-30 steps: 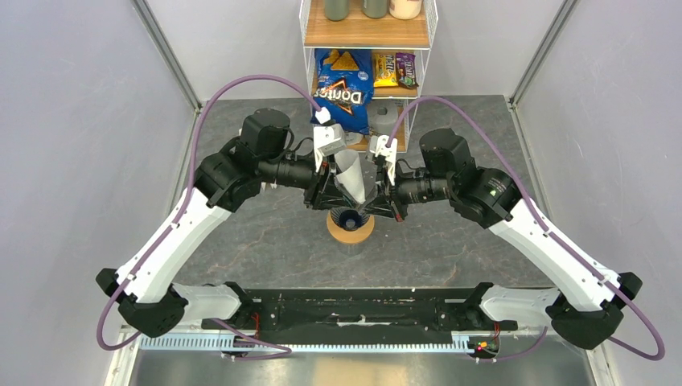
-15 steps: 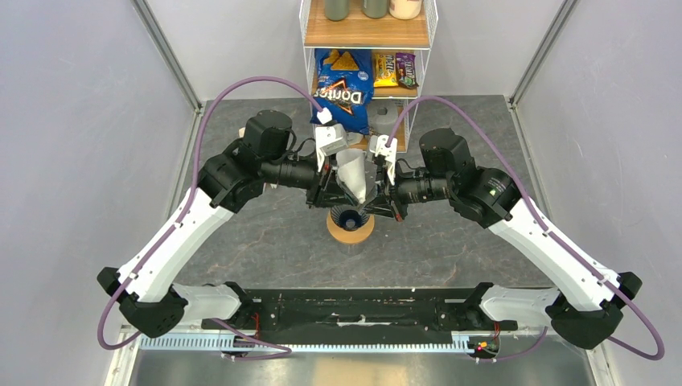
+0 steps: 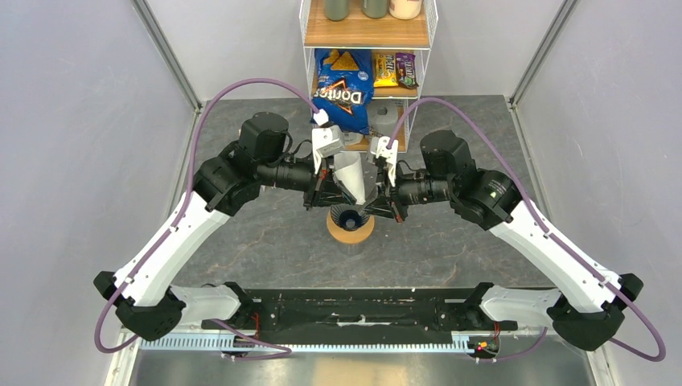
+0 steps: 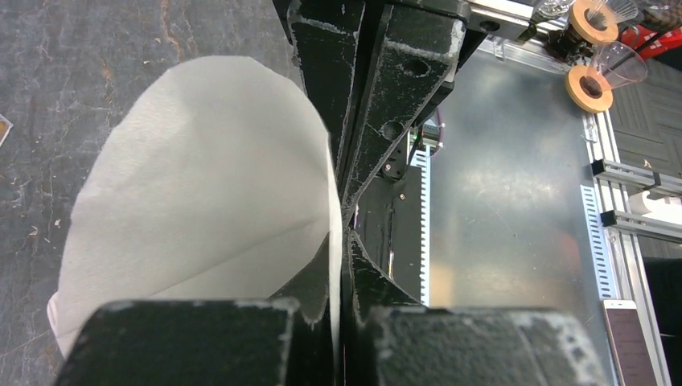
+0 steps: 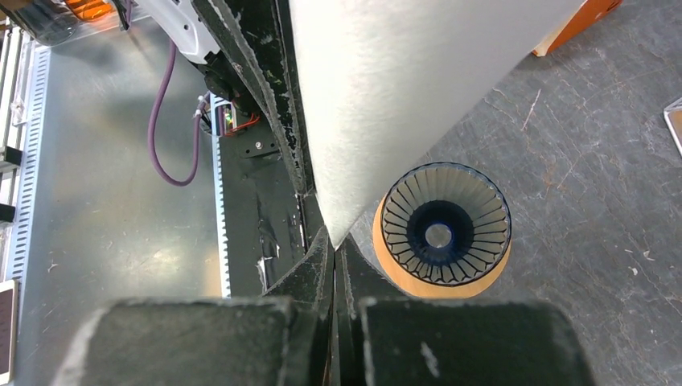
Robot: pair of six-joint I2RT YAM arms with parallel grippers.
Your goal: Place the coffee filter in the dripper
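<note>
The white coffee filter (image 3: pixel 348 177) hangs tip-down between both grippers, just above and behind the dark blue ribbed dripper (image 3: pixel 348 216). The dripper stands on a tan ring (image 3: pixel 351 235). My left gripper (image 3: pixel 336 193) is shut on the filter's edge; in the left wrist view the paper (image 4: pixel 201 201) runs into the closed jaws (image 4: pixel 342 245). My right gripper (image 3: pixel 371 201) is shut on the filter's lower tip (image 5: pixel 334 241). In the right wrist view the filter (image 5: pixel 402 80) hangs left of the empty dripper (image 5: pixel 445 225).
A shelf rack (image 3: pixel 366 36) stands at the back with a Doritos bag (image 3: pixel 342 88) and candy packs. Grey walls enclose both sides. The black rail (image 3: pixel 354 310) with the arm bases runs along the near edge.
The left arm's wrist has barely moved. The left gripper has closed on the filter, which stays gripped by the right gripper above the dripper, barely moved.
</note>
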